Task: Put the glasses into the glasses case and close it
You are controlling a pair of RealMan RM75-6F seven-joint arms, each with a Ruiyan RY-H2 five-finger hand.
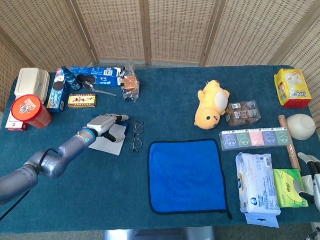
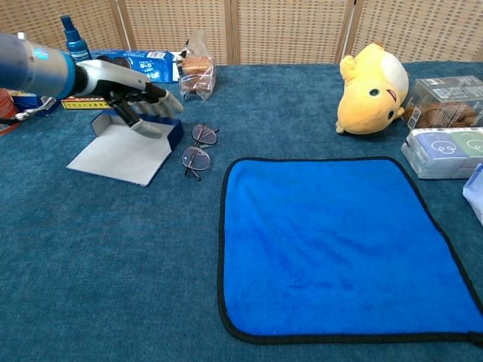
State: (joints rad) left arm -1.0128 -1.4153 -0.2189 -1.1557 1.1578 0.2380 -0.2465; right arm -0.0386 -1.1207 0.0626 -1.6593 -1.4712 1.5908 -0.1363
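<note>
Glasses (image 2: 195, 148) lie folded on the blue-green counter (image 2: 90, 256), lenses flat, just off the left edge of a bright blue cloth (image 2: 339, 245) and just to the right of the open glasses case (image 2: 128, 147). The case sits askew, its pale lining facing up and its dark blue rim raised at the far end. My left robot hand (image 2: 136, 94) is over that far end of the case, palm down, fingers (image 2: 167, 100) spread and reaching toward the glasses; the fingers stop short of the frames. From the chest view it seems to rest on or press the case's rim, but I cannot tell whether it truly grips it. In the head view the same hand (image 1: 104, 125) sits on the case (image 1: 109, 141), with the glasses (image 1: 136, 136) just to its right. My right robot hand (image 1: 317, 178) shows only at the lower right corner of the head view, fingers apart, holding nothing, well apart from the glasses. A yellow plush toy (image 2: 371, 87) lies at the far right side of the counter. Snack boxes (image 1: 89, 78) and a red tub (image 1: 29, 111) crowd the far left corner behind my left arm.
</note>
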